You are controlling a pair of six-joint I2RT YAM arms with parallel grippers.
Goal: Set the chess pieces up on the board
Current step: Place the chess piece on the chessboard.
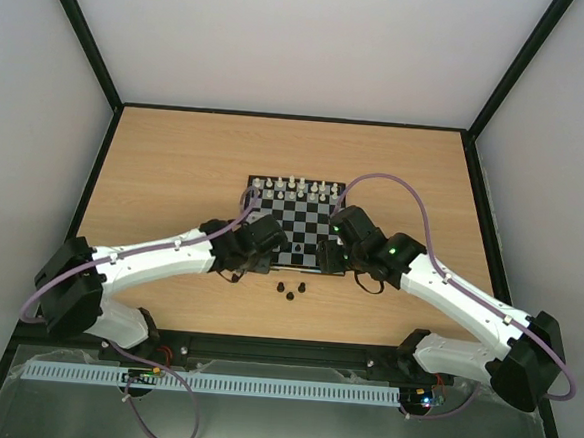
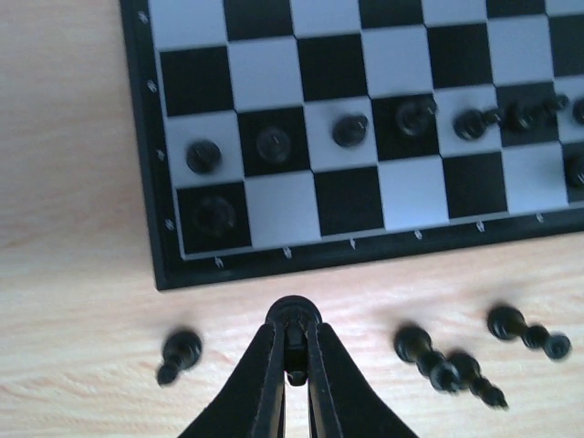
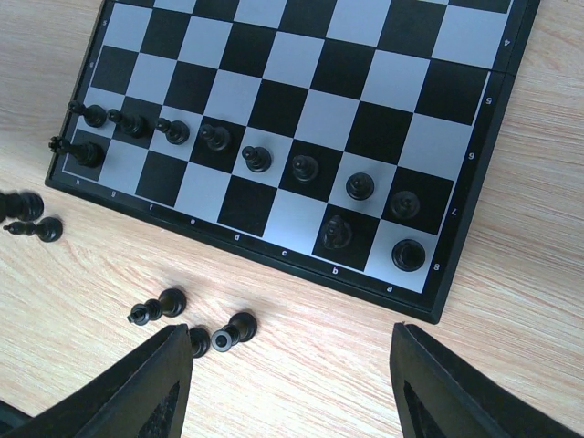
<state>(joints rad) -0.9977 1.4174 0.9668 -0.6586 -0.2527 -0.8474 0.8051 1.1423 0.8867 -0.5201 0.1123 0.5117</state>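
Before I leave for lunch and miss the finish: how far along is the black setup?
Done: eight pawns fill their row, and three back-row pieces stand. In hand: the left gripper is shut beside the board, possibly on a piece; the right gripper hangs open. Left: four loose pieces on the table, five back squares empty.

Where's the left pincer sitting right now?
In the left wrist view, the left pincer is shut on a black piece just off the board's near border, between a lone upright black piece on the view's left and three others on the right.
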